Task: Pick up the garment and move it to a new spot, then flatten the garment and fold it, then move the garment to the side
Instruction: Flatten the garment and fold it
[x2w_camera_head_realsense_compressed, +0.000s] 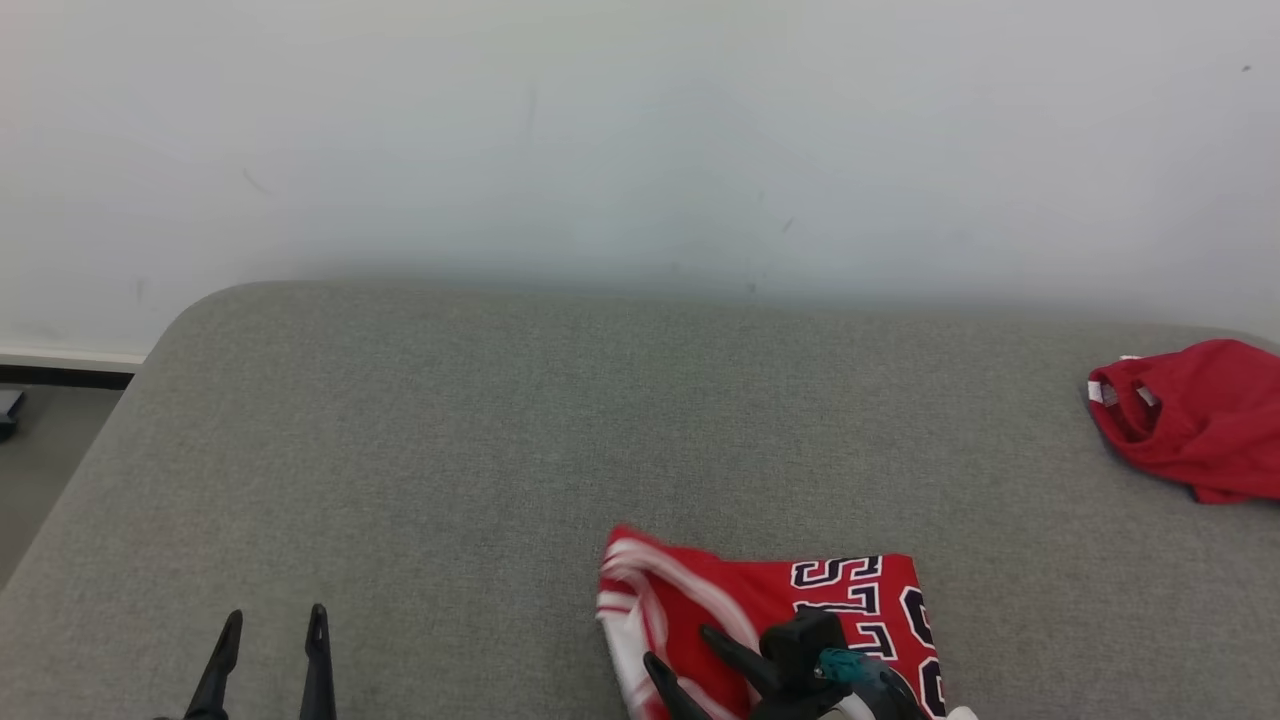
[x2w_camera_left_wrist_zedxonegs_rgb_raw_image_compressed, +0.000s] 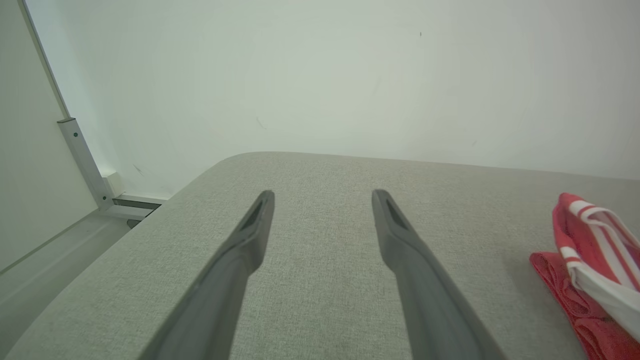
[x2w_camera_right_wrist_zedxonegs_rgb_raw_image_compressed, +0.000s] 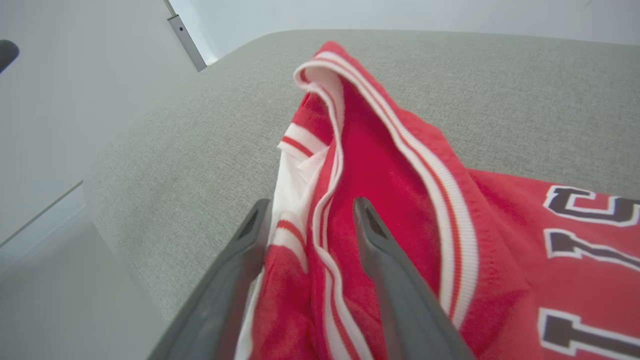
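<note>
Red jersey (x2w_camera_head_realsense_compressed: 760, 600) with white striped trim and dark lettering lies bunched at the near edge of the grey worktop (x2w_camera_head_realsense_compressed: 450, 450), right of centre. My right tool (x2w_camera_head_realsense_compressed: 678, 645) is down on it, fingers parted, a striped fold lying loose between them, not pinched. My left tool (x2w_camera_head_realsense_compressed: 277, 612) is spread wide, empty, over bare worktop well left of the jersey. Second red garment (x2w_camera_head_realsense_compressed: 1200, 420) sits crumpled at far right, well apart.
</note>
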